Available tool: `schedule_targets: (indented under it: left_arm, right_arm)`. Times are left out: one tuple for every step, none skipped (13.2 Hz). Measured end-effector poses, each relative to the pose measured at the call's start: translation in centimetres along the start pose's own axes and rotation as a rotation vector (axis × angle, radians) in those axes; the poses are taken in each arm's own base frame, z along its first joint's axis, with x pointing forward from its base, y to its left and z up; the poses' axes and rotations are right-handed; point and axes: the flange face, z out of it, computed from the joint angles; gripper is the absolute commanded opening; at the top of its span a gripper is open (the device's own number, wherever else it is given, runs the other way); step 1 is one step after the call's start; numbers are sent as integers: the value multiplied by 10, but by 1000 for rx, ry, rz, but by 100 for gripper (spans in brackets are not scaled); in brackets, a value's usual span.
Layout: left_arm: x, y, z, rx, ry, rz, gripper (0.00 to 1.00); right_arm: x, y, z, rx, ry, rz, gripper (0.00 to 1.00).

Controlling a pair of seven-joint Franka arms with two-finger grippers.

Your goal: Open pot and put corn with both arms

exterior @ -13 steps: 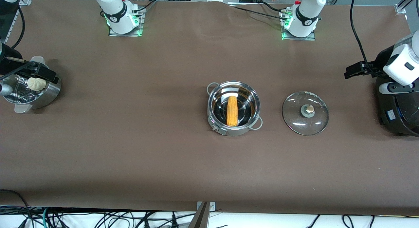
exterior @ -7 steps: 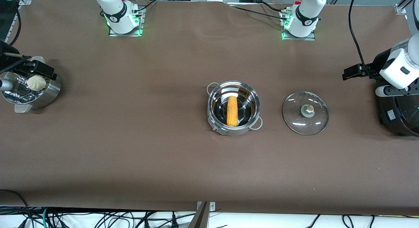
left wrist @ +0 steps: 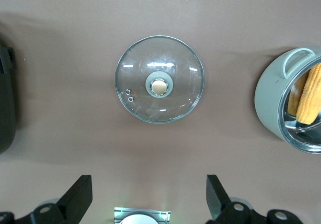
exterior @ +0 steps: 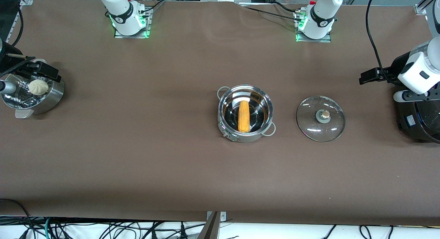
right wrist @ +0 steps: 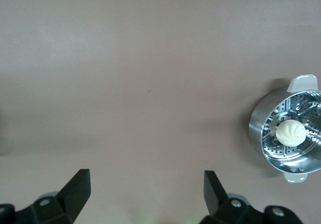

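Corn (exterior: 243,116) is seen lying in the uncovered pot (exterior: 245,94) at mid-bench (exterior: 154,146). Its glass lid (exterior: 320,119) is set beside it, toward the left arm's end. Left pincer (left wrist: 149,200) and right pincer (right wrist: 147,196) are held released, grasping nothing.

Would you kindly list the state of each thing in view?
Shiny steel pot: uncovered, corn inside.
Yellow corn cob: lying in pot.
Clear glass lid: off, knob up, on table.
Perforated steel steamer basket: holds white bun.
Left gripper: open.
Right gripper: open.
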Motion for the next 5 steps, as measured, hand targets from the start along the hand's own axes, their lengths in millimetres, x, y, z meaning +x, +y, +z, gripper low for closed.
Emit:
schedule_targets:
  left_arm:
    - [0, 0, 0, 0, 0, 0, 100]
    - [0, 0, 0, 0, 0, 0, 100]
    - [0, 0, 0, 0, 0, 0, 100]
    - [0, 0, 0, 0, 0, 0, 100]
    - [0, 0, 0, 0, 0, 0, 100]
  right_arm:
    - [1, 0, 2, 0, -2, -7, 100]
    - [2, 0, 3, 0, -4, -11, 100]
    - [2, 0, 3, -1, -5, -11, 100]
    - [3, 0, 4, -1, -6, -11, 100]
    - [3, 0, 5, -1, -7, -11, 100]
